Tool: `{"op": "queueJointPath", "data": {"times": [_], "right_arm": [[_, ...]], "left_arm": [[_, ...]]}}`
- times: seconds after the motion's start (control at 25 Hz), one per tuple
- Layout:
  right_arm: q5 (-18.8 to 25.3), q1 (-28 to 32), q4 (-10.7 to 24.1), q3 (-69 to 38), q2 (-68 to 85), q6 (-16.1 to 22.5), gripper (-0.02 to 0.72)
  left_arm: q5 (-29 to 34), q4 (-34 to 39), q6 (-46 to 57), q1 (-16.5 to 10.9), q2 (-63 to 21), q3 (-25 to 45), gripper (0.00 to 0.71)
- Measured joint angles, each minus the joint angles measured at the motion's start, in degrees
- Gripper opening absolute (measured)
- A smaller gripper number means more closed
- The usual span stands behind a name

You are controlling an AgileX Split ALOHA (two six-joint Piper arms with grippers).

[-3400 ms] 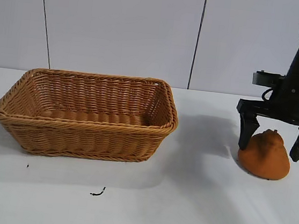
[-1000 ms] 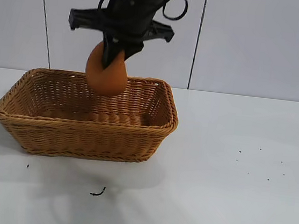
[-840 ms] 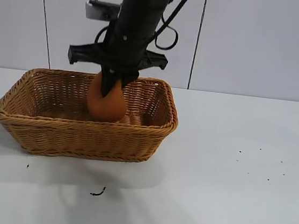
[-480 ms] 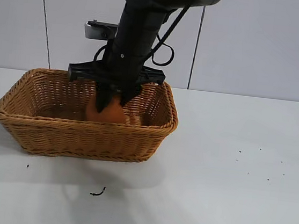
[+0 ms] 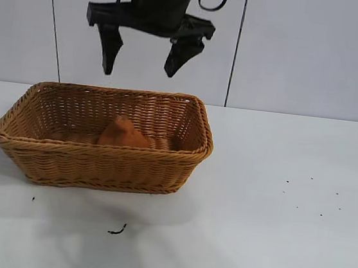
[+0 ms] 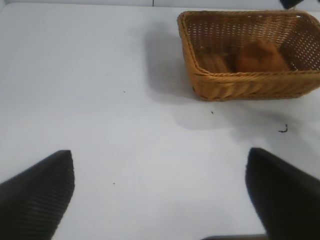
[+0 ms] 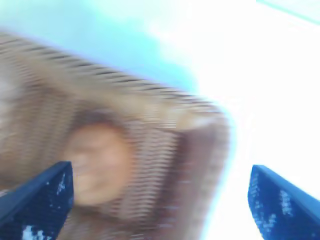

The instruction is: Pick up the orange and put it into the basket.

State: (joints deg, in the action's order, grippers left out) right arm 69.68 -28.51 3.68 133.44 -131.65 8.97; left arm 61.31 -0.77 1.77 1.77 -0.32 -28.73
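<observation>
The brownish-orange lumpy orange (image 5: pixel 123 133) lies inside the tan wicker basket (image 5: pixel 183 155), near its middle, knob up. It also shows in the left wrist view (image 6: pixel 261 56) and, blurred, in the right wrist view (image 7: pixel 98 165). My right gripper (image 5: pixel 143 53) hangs open and empty above the basket, well clear of the orange, its fingers spread wide. My left gripper (image 6: pixel 160 195) is open and empty over bare table, far from the basket (image 6: pixel 200 80), and is out of the exterior view.
A small dark scrap (image 5: pixel 116 231) lies on the white table in front of the basket. Several dark specks (image 5: pixel 307 200) dot the table to the right. A white panelled wall stands behind.
My right gripper lowered the orange into the basket, opened and let it go, then rose. The orange now rests in the basket.
</observation>
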Motion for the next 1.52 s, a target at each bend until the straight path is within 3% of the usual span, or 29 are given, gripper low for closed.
{"op": "queueJointPath", "data": {"times": [0.52, 0.84, 1.2, 1.52], "right_arm": [[0.0, 23.6, 0.5, 0.0, 0.0, -0.1, 0.64], [0.0, 26.4, -1.7, -2.1, 0.4, -0.1, 0.638], [-0.1, 26.3, -4.4, -24.9, 13.7, -2.8, 0.637], [-0.1, 26.3, -4.6, -54.4, 37.4, -6.3, 0.631]], "left_arm": [[0.0, 0.0, 0.0, 0.0, 0.0, 0.0, 0.666], [0.0, 0.0, 0.0, 0.0, 0.0, 0.0, 0.666], [0.0, 0.0, 0.0, 0.0, 0.0, 0.0, 0.666], [0.0, 0.0, 0.0, 0.0, 0.0, 0.0, 0.666]]}}
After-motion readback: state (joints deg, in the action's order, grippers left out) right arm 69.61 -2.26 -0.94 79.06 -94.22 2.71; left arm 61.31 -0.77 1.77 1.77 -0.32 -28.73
